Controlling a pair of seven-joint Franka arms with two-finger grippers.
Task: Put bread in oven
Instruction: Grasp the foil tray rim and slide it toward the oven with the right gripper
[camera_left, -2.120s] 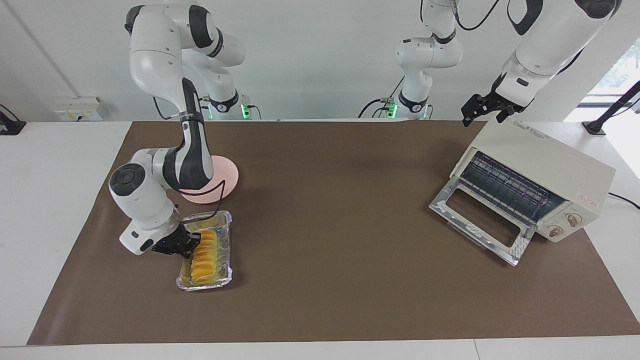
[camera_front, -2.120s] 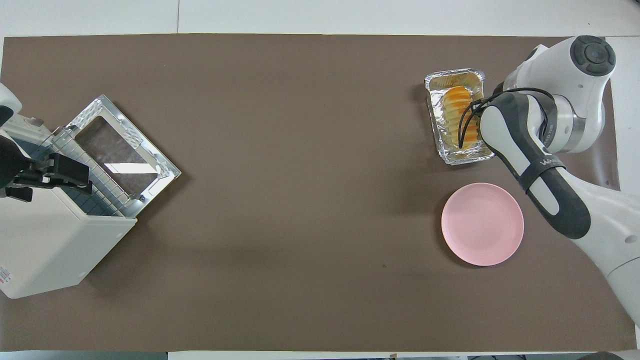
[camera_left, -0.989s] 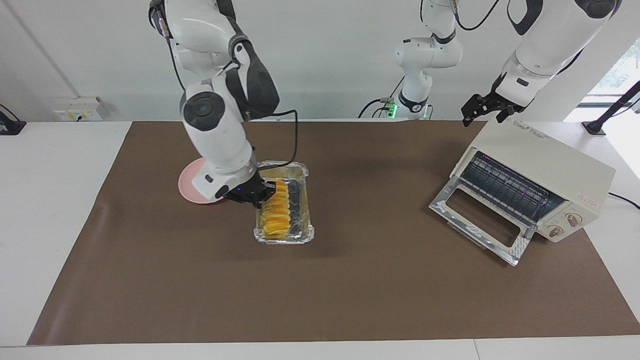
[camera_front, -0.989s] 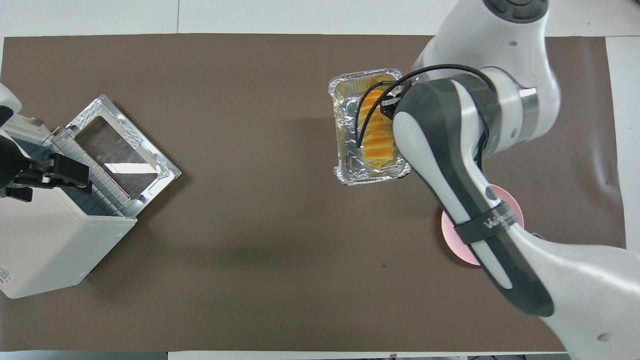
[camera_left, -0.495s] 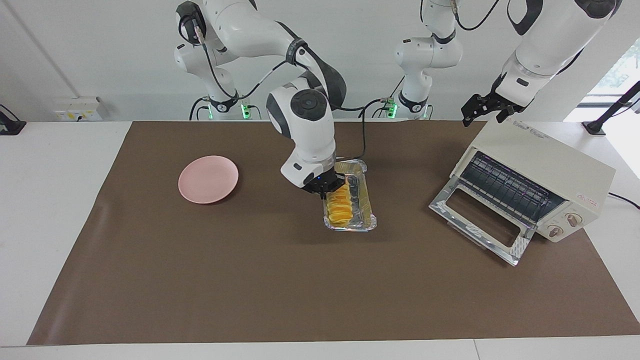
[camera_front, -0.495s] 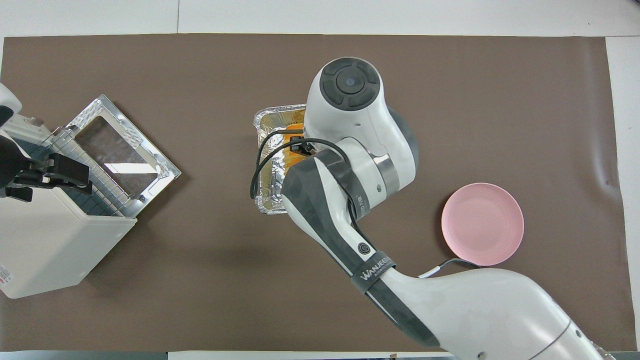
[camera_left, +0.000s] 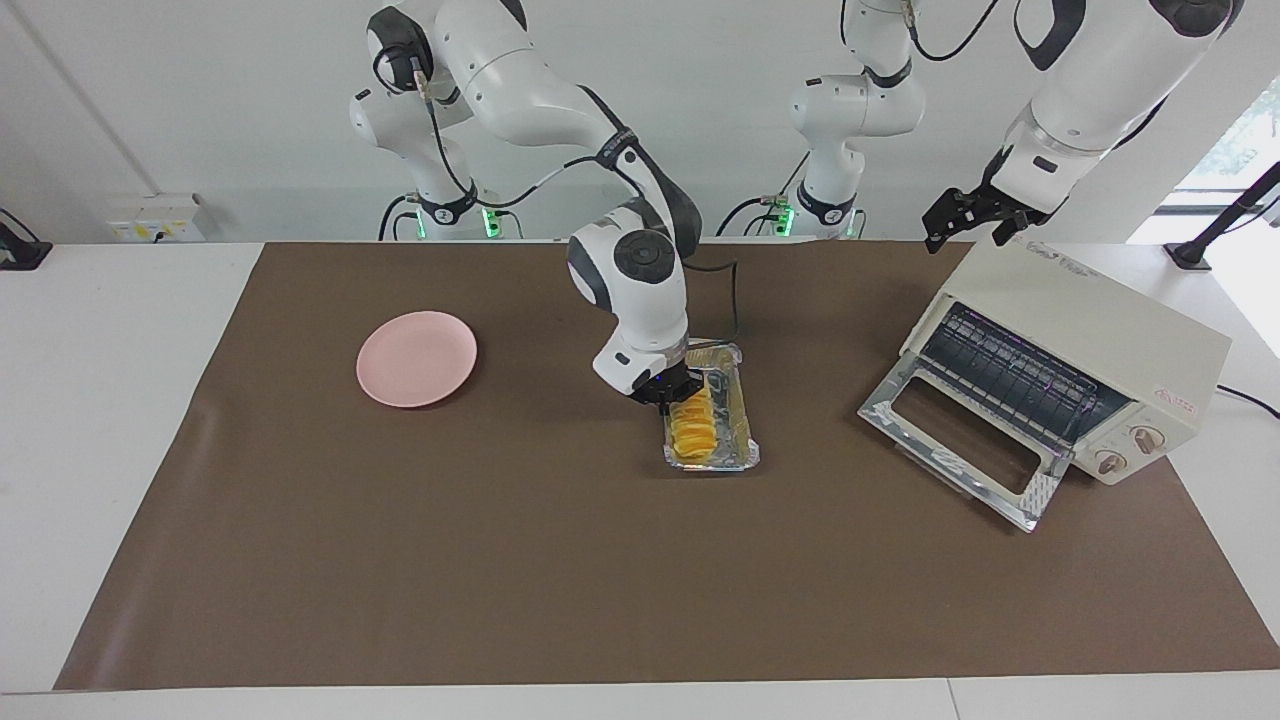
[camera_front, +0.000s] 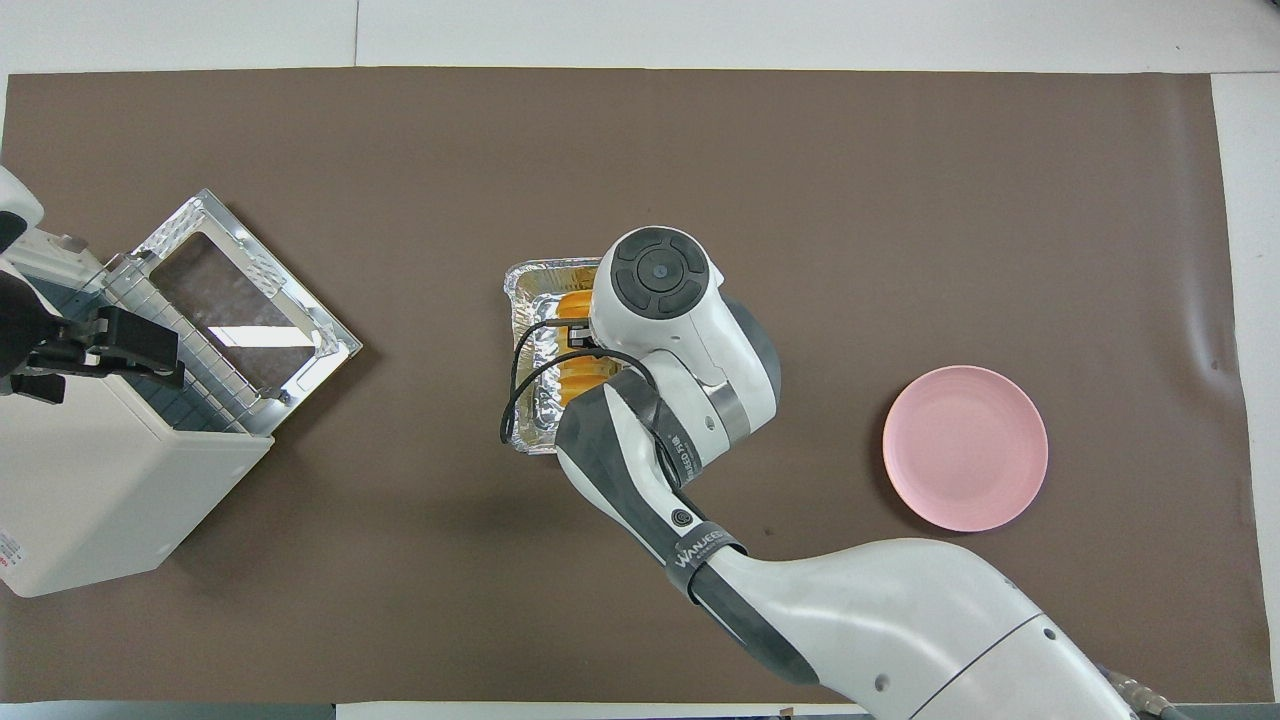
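Note:
The bread (camera_left: 692, 430) is a row of yellow-orange slices lying in a crinkled foil tray (camera_left: 741, 420) at the middle of the brown mat. My right gripper (camera_left: 668, 394) is shut on the tray's rim beside the bread and holds it low over the mat. In the overhead view the right wrist covers much of the bread (camera_front: 572, 385) and the tray (camera_front: 528, 300). The cream-white oven (camera_left: 1090, 320) stands at the left arm's end with its glass door (camera_left: 960, 440) dropped open and its wire rack showing. My left gripper (camera_left: 948, 228) waits over the oven's top edge.
A round pink plate (camera_left: 416, 358) lies on the mat toward the right arm's end. The oven's open door (camera_front: 250, 300) juts toward the tray, with bare mat between them. The brown mat (camera_left: 500, 580) covers most of the table.
My right gripper has carried the foil tray with the bread from beside the pink plate to the middle of the mat, toward the oven, and lowered it. The left arm has not moved.

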